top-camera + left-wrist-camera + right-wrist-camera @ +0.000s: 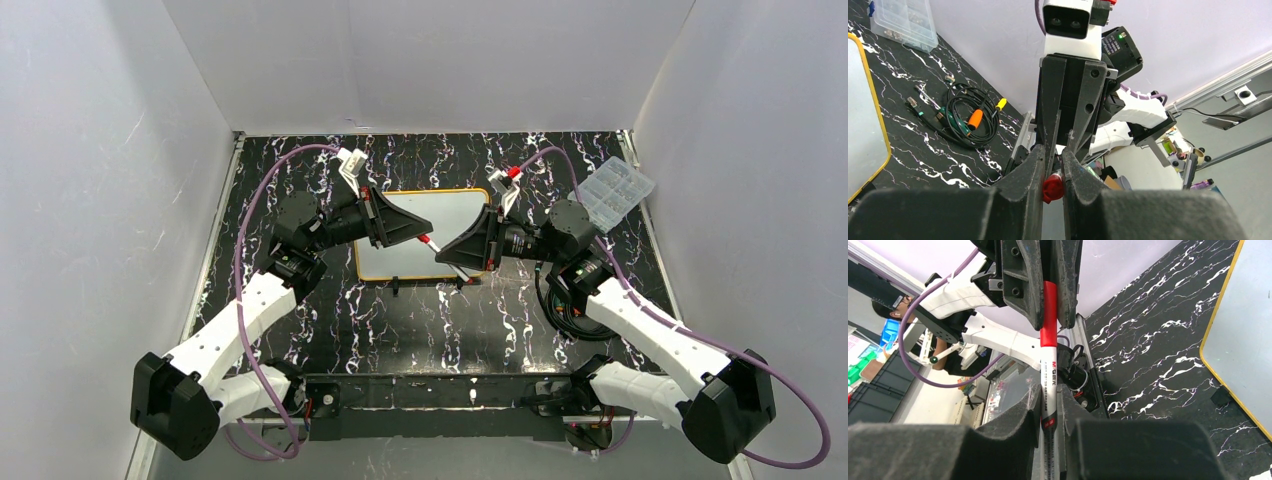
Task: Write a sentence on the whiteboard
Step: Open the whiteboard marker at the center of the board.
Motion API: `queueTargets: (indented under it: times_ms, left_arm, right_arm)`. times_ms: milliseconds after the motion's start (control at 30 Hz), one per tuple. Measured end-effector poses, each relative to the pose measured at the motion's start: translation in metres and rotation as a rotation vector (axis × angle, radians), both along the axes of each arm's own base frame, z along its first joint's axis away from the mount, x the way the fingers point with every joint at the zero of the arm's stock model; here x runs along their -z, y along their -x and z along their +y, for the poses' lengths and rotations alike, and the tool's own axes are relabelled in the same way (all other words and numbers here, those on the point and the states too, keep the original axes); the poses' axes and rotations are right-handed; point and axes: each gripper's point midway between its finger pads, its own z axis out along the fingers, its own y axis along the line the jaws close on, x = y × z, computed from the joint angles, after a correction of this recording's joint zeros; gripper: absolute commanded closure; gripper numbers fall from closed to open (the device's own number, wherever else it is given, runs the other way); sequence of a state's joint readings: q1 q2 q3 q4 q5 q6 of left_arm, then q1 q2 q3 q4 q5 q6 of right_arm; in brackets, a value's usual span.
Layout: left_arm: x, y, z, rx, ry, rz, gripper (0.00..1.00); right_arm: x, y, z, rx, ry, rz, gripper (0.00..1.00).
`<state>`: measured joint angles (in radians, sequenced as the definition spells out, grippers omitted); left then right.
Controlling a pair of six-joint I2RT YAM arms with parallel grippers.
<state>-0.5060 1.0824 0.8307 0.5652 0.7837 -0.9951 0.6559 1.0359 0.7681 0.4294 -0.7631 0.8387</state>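
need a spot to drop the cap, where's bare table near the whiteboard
Free: table between whiteboard and arm bases, and the strip behind the board. Crowded: right side, with cable coil and clear box; marker held over the board.

The overhead camera sits high behind both arm bases, looking steeply down on the whole black marbled table [420, 330], far enough back to take in both arms and the white walls [100, 150]. The left wrist camera rides right behind the left gripper [1053, 150], very close, facing across the table toward the right arm [1128, 110]. The right wrist camera sits just as close behind the right gripper [1048, 390], facing the opposite way, toward the left arm [988, 335]. Both wrist views share the marker [1049, 330] between them and a yellow-framed edge of the whiteboard [1248, 315]; the overhead view holds all of it.
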Motion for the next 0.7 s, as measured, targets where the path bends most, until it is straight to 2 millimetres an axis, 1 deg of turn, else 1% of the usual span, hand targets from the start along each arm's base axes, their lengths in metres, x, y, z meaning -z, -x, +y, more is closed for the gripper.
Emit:
queueTargets:
  times_ms: [133,167,233,267,433,567,600,700]
  left_arm:
    - [0.001,0.000,0.000,-0.005,-0.002,0.004,1.00]
    - [0.001,-0.001,0.000,-0.006,-0.004,0.007,1.00]
    - [0.001,-0.001,0.000,-0.008,-0.004,0.008,1.00]
    - [0.001,-0.001,0.000,-0.010,-0.002,0.008,1.00]
    - [-0.002,0.000,0.003,-0.026,0.005,-0.001,1.00]
    - [0.004,-0.003,0.006,-0.040,-0.003,0.021,1.00]
    - [0.006,-0.007,0.009,-0.056,-0.006,0.025,1.00]
    - [0.001,-0.031,0.030,-0.165,0.006,0.017,1.00]
  right_arm:
    - [0.001,0.000,0.000,0.002,-0.007,-0.003,0.77]
    - [0.001,0.000,0.000,0.001,-0.007,0.000,0.81]
    - [0.001,0.000,0.000,0.001,-0.008,0.002,0.96]
    - [0.000,0.000,0.000,0.001,-0.010,0.002,0.99]
    - [-0.001,0.000,0.000,0.002,-0.015,-0.002,0.99]
    - [0.007,-0.003,0.001,0.017,0.013,-0.011,0.99]
    - [0.011,-0.001,0.000,0.012,0.027,-0.004,0.99]
    - [0.029,0.003,-0.004,-0.010,0.092,0.023,0.99]
